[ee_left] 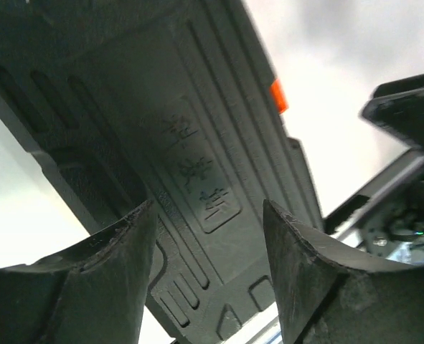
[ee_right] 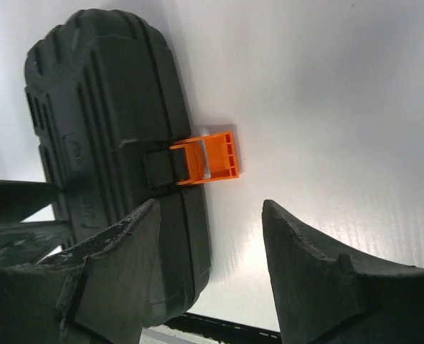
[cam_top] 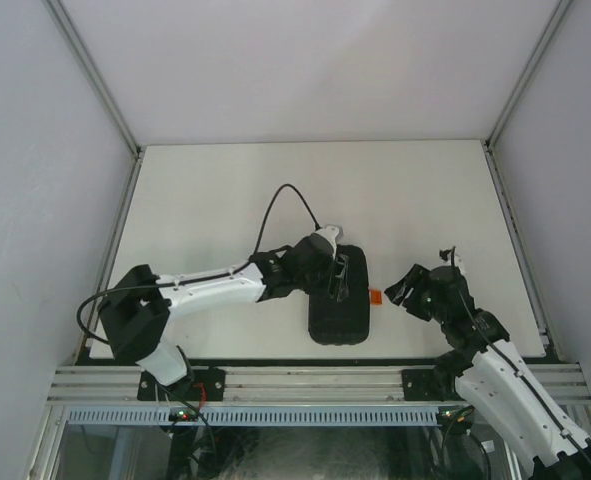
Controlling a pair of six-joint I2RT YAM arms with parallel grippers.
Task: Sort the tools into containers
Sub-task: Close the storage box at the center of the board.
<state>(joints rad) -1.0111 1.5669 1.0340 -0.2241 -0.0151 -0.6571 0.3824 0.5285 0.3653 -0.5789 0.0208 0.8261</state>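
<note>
The closed black case (cam_top: 337, 318) lies near the counter (cam_top: 225, 190) front edge, its orange latch (cam_top: 374, 296) flipped out. Just beside the latch sits the right tool (cam_top: 402, 292), jaws apart and empty, likely to unfasten it; the left tool (cam_top: 341, 272) hovers over the lid, likewise parted and empty

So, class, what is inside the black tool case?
Nothing inside can be seen: the case lies shut, showing only its ribbed shell and the orange latch sticking out sideways. Whatever it holds is covered.
</note>
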